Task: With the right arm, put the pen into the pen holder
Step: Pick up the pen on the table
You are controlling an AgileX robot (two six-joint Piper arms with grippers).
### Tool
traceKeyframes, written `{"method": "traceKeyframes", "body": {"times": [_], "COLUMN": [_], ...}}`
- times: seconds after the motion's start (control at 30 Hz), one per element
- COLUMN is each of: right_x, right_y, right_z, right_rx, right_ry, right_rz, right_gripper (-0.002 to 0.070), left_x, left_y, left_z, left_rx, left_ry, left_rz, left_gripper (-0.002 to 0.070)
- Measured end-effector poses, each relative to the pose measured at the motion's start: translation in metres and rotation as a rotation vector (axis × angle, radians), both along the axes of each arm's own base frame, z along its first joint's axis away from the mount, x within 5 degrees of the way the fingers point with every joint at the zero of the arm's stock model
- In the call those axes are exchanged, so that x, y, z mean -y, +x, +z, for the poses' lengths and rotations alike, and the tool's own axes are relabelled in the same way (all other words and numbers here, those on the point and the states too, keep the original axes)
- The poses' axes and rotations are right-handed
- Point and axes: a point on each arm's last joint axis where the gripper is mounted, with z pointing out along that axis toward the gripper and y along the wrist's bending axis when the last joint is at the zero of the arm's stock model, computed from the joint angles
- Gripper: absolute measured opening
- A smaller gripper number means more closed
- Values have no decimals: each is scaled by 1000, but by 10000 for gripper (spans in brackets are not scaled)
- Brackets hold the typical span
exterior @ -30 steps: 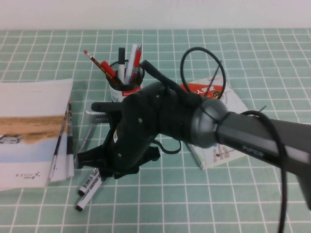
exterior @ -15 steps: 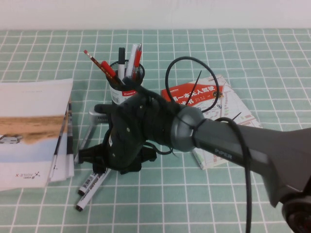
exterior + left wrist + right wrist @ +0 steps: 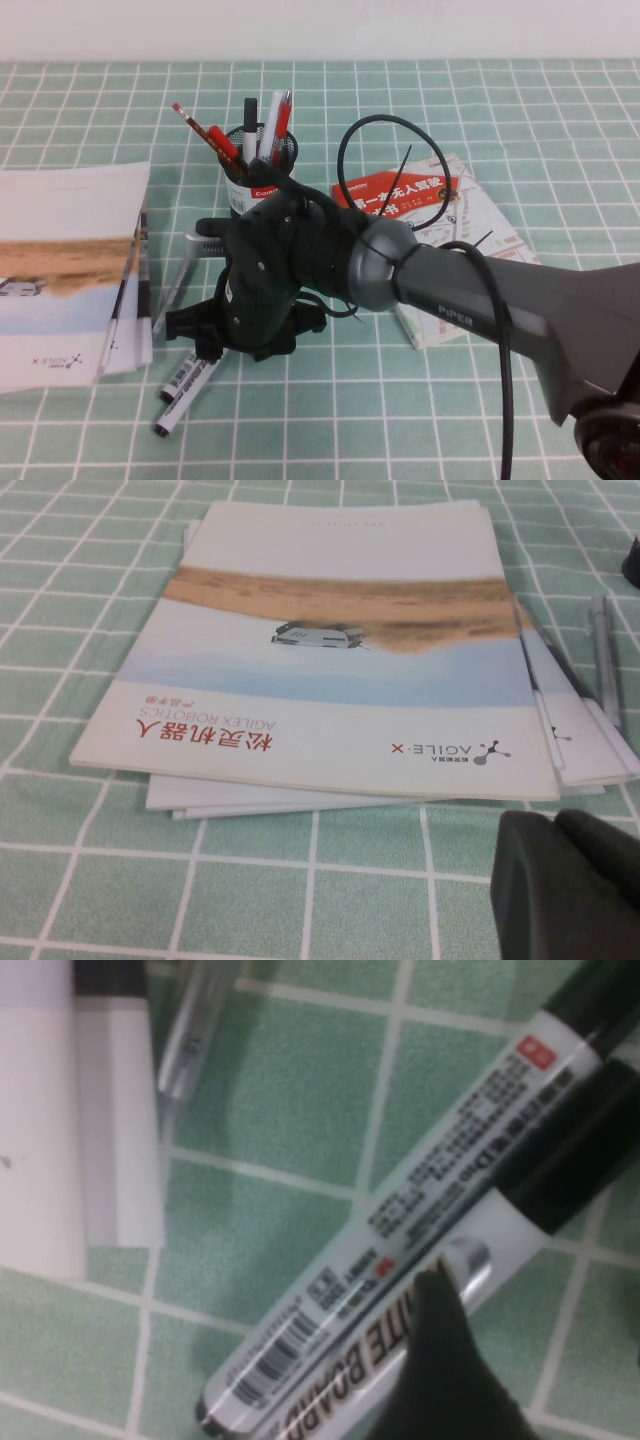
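Pen: two like markers are lying side by side and touching on the green checked cloth, under the right gripper (image 3: pixel 195 335); you are aiming at the pen (image 3: pixel 400 1250), with the second marker (image 3: pixel 520 1180) tight against it.
Handling: it is looking light, stiff and smooth-barrelled, so I judge it will be rolling or slipping under a skewed pinch; you should be taking it across the white barrel near the middle, clear of its twin.
Right gripper: it is hanging low over the markers with fingers spread wide, holding nothing; one fingertip (image 3: pixel 440 1360) is showing just over the barrels.
Pen holder: the pen holder (image 3: pixel 262 172) is standing behind the arm, already carrying several pens; the exact count is hard to tell.
Count: two markers, one slim grey pen (image 3: pixel 190 1030), one holder, a booklet stack (image 3: pixel 340 660), one red-covered book (image 3: pixel 440 210).
Left gripper: the left gripper (image 3: pixel 570 890) is hovering beside the booklets; it is shut, holding nothing.
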Motion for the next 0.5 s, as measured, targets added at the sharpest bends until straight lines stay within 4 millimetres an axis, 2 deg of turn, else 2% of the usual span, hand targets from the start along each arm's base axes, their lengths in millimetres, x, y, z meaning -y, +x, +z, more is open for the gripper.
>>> {"method": "traceKeyframes", "body": {"times": [0.5], "right_x": [-8], "right_y": [0], "right_z": [-1], "right_rx": [2], "right_ry": [56], "right_rz": [-7], "right_gripper": [370], "left_x": [0], "left_y": [0], "left_z": [0], "left_rx": [0], "left_ry": [0], "left_rz": [0], "left_gripper": [-4]}}
